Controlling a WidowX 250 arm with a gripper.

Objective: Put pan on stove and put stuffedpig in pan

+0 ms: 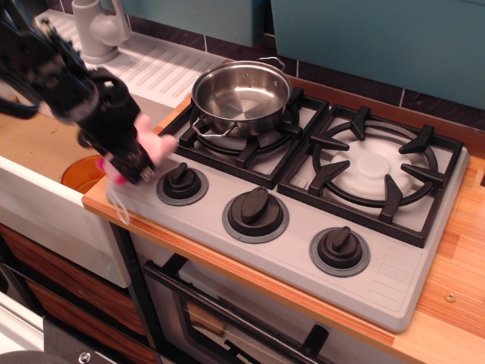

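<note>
The black arm reaches in from the left, its end effector (pixel 135 161) angled downward and clamped.

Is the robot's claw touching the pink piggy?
Touching: the only view shows the claw clamped around the piggy, lifting it beside the stove.

grey tap (pixel 98 30), white drainboard (pixel 144 68) — wooden counter (pixel 455 303)

The end effector (pixel 135 163) grips the stuffedpig (pixel 154 146) beside the stove (pixel 394 284); pan (pixel 241 94) sits on a burner.
</note>
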